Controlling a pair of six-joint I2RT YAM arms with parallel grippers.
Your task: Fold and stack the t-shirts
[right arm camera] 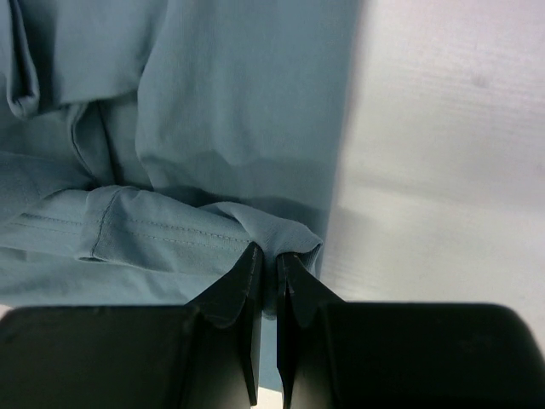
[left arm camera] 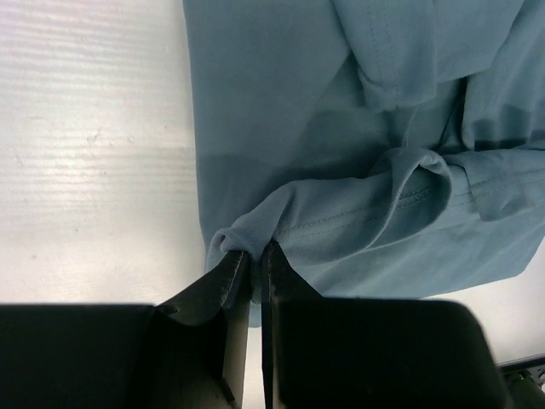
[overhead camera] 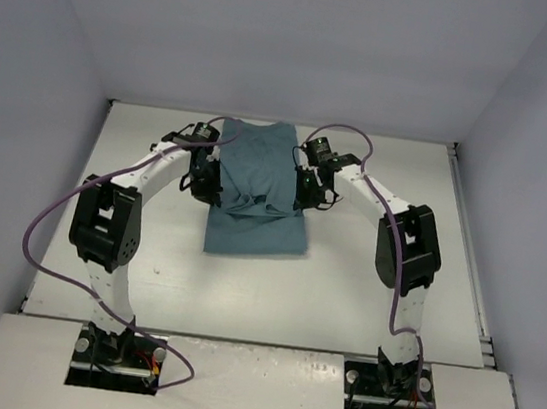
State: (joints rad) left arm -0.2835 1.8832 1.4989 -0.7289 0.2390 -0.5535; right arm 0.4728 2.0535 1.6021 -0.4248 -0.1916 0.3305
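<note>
The scene is enclosed by plain pale grey-lilac walls (overhead camera: 276, 33) on the left, far and right sides, and the floor of this enclosure is formed by a white bench (overhead camera: 365, 277). A fine ribbed grain and a few small dark specks are shown on its surface in the wrist views. A separate white strip is set along its near edge, with two dark cut-outs (overhead camera: 117, 357) in which the arm bases are mounted. The left arm (overhead camera: 103, 233) and the right arm (overhead camera: 404, 247) are raised from these bases and bent inward toward the middle, and a purple cable (overhead camera: 44, 225) is looped along each. The t-shirt (overhead camera: 262, 163), teal and unprinted, is laid flat as a long narrow strip at the far middle of the bench, with its neck end near the far wall and its near end squared off toward the arms. Across its middle a second layer of cloth is bunched, and a stitched hem can be seen running along it. The left pincer (left arm camera: 254, 251) is pressed together on a small tuck of this hem at the shirt's left edge. The right pincer (right arm camera: 268, 251) is likewise closed on a tuck of it at the right edge, just beside bare bench.
</note>
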